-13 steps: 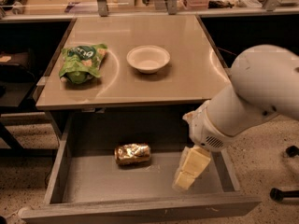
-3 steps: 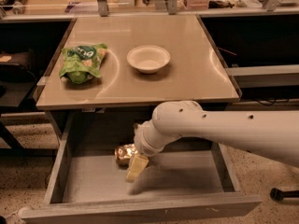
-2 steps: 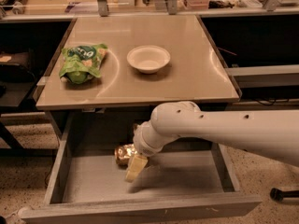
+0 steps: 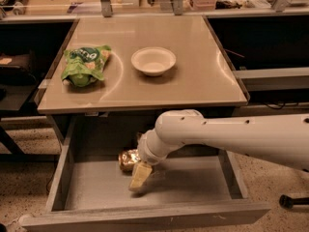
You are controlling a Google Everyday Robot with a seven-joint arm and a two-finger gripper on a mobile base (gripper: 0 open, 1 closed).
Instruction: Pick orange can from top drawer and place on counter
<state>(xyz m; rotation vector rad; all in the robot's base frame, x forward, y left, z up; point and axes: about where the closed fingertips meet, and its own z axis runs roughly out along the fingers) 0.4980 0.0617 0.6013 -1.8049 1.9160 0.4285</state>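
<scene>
Gripper (image 4: 140, 176) low inside top drawer (image 4: 193, 187), tip just beside orange can (image 4: 127, 159), which lies on its side near drawer back. Not holding can; whether grip is open or closed: cannot tell. Arm comes in under counter (image 4: 203, 81) edge, likely lining up grasp. Bare counter beside white bowl (image 4: 153, 61) suits placing.

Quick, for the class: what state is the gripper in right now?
Gripper: cannot be told; it is down inside the top drawer, right beside the orange can.
</scene>
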